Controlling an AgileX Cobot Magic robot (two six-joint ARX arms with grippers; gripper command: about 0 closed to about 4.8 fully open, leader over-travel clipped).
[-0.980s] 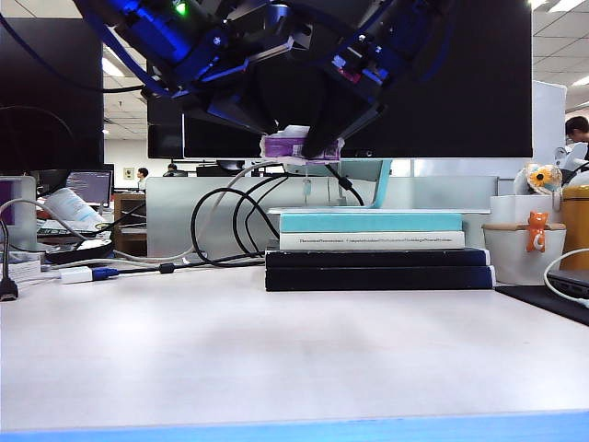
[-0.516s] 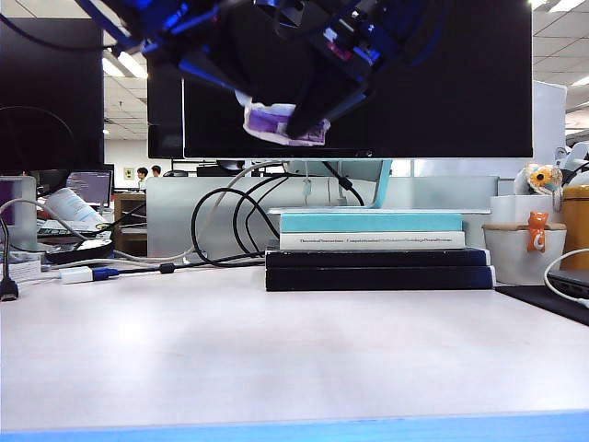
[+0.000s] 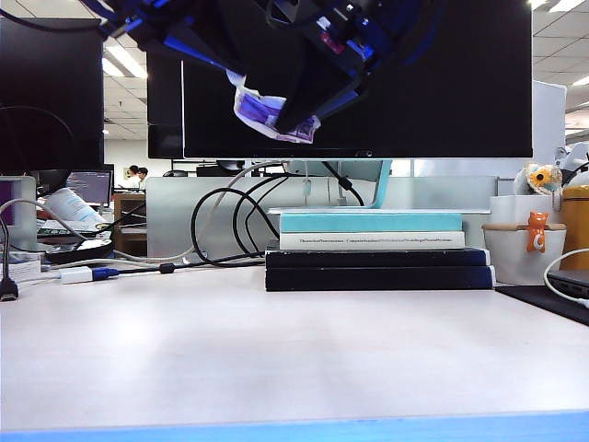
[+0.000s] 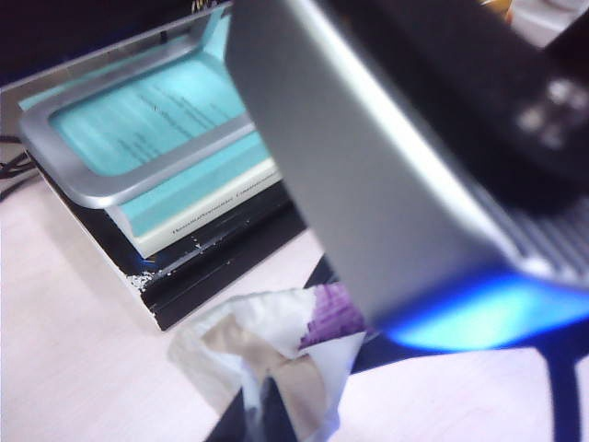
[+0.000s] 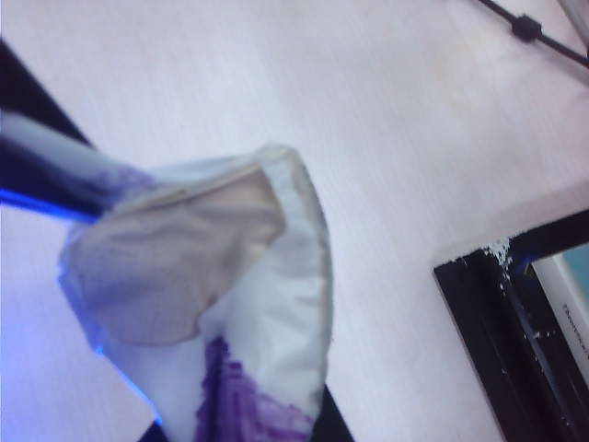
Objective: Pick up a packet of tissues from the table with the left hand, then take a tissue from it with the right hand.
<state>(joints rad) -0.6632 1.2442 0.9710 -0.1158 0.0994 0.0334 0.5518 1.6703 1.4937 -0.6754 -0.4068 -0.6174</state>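
Observation:
The packet of tissues (image 3: 262, 109) hangs high above the table (image 3: 276, 350), purple and white, crumpled and tilted, in front of the black monitor. My left gripper (image 3: 237, 85) reaches in from the upper left and is shut on the pack's white upper edge; in the left wrist view its dark fingertips (image 4: 267, 410) pinch the packet (image 4: 276, 331). My right gripper (image 3: 299, 115) comes from the upper right, shut on the purple end. In the right wrist view the right gripper (image 5: 244, 424) clamps the packet (image 5: 184, 249). No separate tissue shows.
A stack of books (image 3: 377, 249) lies on the table right below the arms, with looped black cables (image 3: 230, 221) to its left. A white pot (image 3: 525, 244) with an orange figure stands at the right. The right arm's silver body (image 4: 368, 166) fills much of the left wrist view.
Both grippers have lifted the packet a little higher from the monitor's lower edge, mostly at its left end, and shifted it left. The pack has tilted and crumpled.

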